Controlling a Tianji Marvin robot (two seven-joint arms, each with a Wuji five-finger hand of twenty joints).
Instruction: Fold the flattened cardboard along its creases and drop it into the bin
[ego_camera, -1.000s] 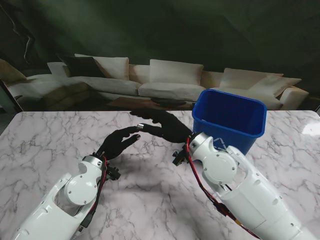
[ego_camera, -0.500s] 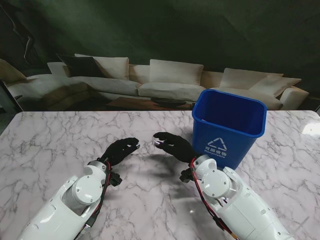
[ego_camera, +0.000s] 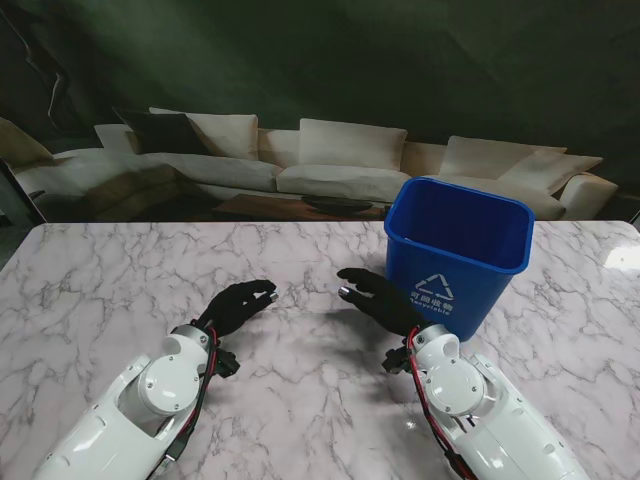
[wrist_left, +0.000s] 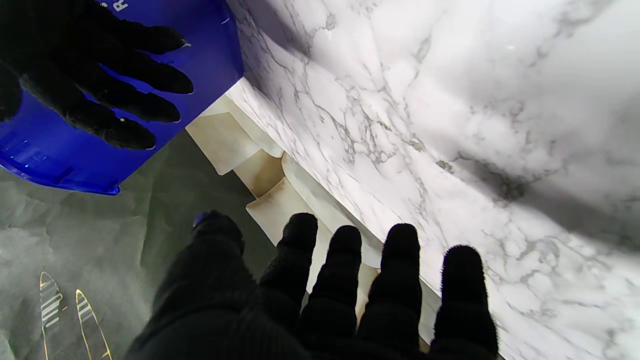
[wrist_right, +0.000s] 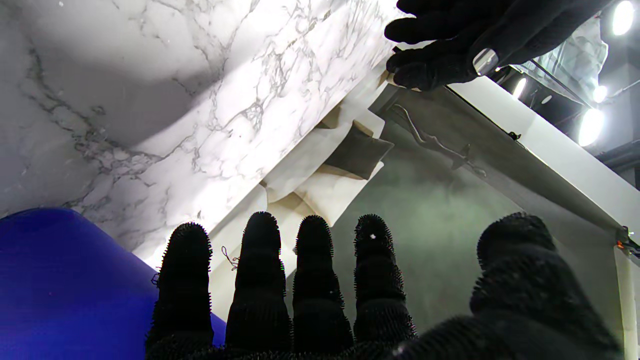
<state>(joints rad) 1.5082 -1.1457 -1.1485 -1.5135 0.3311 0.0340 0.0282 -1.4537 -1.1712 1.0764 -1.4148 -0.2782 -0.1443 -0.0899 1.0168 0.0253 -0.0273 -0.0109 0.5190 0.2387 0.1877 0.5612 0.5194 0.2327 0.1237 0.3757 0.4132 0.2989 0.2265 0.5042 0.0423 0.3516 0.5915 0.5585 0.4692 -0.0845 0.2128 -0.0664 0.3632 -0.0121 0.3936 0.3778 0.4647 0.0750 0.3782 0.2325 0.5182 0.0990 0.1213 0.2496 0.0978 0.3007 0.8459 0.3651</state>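
no cardboard visible on the marble table (ego_camera: 120, 270). blue bin (ego_camera: 457, 250) sits at 1 o'clock, just beside the right hand (ego_camera: 378, 300). both it and the left hand (ego_camera: 236, 303) hang released, grasping nothing.

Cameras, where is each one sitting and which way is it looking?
Stand view: sits above the shoulders, looks down at the white marble table and blue plastic bin; both white arms show, with the black-gloved left hand and right hand.
Left wrist view: looks along the left hand's fingers toward the bin and the right hand.
Right wrist view: looks along the right hand's fingers, past the bin, toward the left hand.
Shared: all three see the table and bin; each wrist view sees the other hand.
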